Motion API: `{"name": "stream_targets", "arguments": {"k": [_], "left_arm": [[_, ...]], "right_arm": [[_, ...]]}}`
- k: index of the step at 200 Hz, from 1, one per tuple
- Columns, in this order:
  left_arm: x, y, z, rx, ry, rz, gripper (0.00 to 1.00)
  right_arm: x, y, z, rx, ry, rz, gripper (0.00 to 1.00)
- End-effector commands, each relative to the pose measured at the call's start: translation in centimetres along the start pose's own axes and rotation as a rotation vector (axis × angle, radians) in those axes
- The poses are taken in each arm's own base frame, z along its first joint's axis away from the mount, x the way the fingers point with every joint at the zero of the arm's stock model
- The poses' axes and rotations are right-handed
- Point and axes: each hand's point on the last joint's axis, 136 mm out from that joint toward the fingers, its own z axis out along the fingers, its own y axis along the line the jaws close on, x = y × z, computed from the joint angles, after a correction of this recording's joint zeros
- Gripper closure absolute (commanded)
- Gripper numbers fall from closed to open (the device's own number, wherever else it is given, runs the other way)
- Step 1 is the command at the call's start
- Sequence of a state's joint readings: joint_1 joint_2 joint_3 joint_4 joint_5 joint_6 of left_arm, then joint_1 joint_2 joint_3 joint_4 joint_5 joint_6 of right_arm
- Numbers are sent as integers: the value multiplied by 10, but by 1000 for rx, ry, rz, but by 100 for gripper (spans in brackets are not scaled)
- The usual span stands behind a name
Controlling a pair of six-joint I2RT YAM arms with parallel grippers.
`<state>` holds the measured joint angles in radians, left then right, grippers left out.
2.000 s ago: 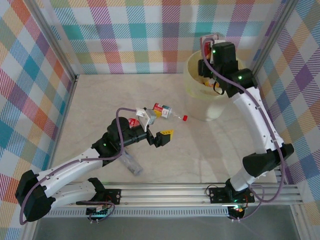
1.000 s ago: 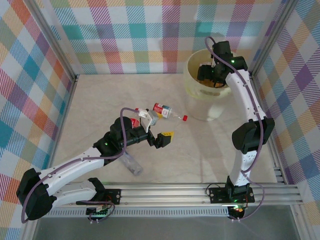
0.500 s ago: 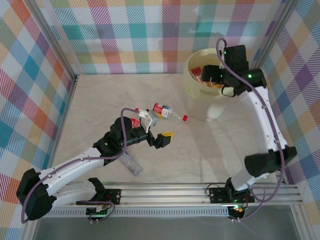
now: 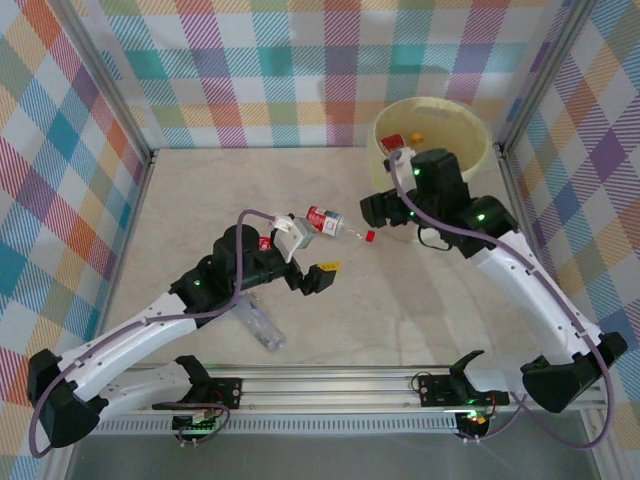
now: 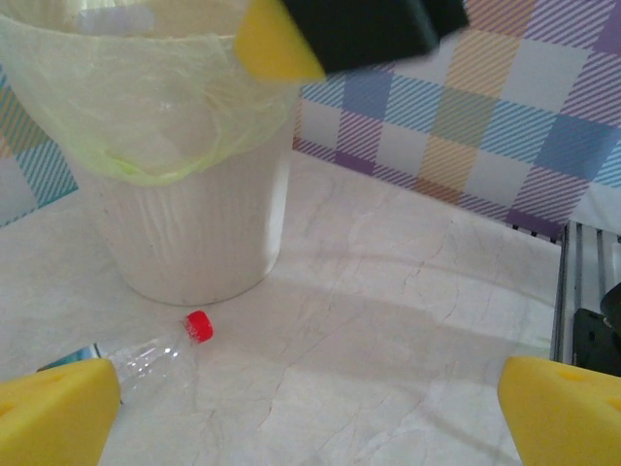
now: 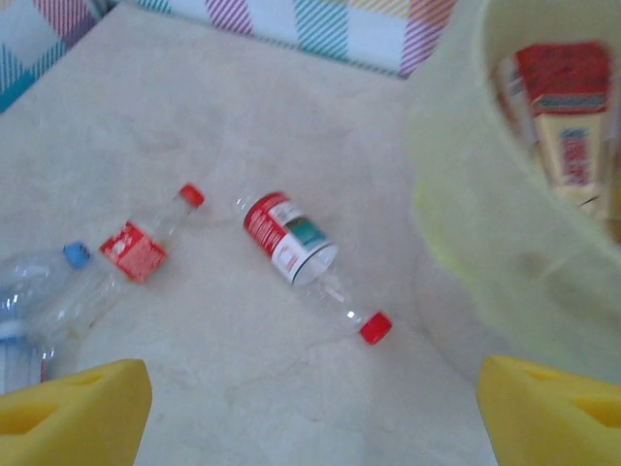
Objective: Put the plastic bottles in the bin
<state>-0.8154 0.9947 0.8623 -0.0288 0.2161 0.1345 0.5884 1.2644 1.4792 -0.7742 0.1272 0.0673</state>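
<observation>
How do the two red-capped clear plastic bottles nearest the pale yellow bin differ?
The nearer bottle has a red, white and teal label; the farther bottle a red one. The nearer's cap points at the bin, the farther's at the wall. Both lie on the table.

Two white arms (image 4: 130, 335) with black joints (image 4: 560, 380), purple cables (image 4: 255, 212) and yellow foam-padded fingers (image 5: 58, 413)

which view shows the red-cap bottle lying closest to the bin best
Right wrist: the bottle lies whole and close, red, white and teal label and red cap clear. Top external shows the bottle whole but small. Left wrist gives its clear neck and red cap, the label end hidden.
</observation>
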Motion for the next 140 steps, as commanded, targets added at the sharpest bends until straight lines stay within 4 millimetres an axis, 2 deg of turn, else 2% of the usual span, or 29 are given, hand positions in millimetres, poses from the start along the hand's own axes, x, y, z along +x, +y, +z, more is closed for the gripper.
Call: {"name": "stream_targets", "arguments": {"k": [1, 15, 57, 97, 140], "left_arm": [[17, -2, -20, -3, 113, 47, 0], [31, -3, -32, -9, 180, 44, 0], [53, 2, -66, -84, 231, 23, 0], [76, 15, -92, -191, 249, 27, 0], [97, 23, -107, -256, 257, 24, 0]], "right_arm": [[1, 18, 9, -51, -26, -33, 14], [11, 24, 22, -61, 10, -55, 14], [32, 32, 63, -60, 110, -124, 12], [43, 26, 104, -11, 190, -193, 10], [50, 19, 157, 44, 264, -283, 9]]}}
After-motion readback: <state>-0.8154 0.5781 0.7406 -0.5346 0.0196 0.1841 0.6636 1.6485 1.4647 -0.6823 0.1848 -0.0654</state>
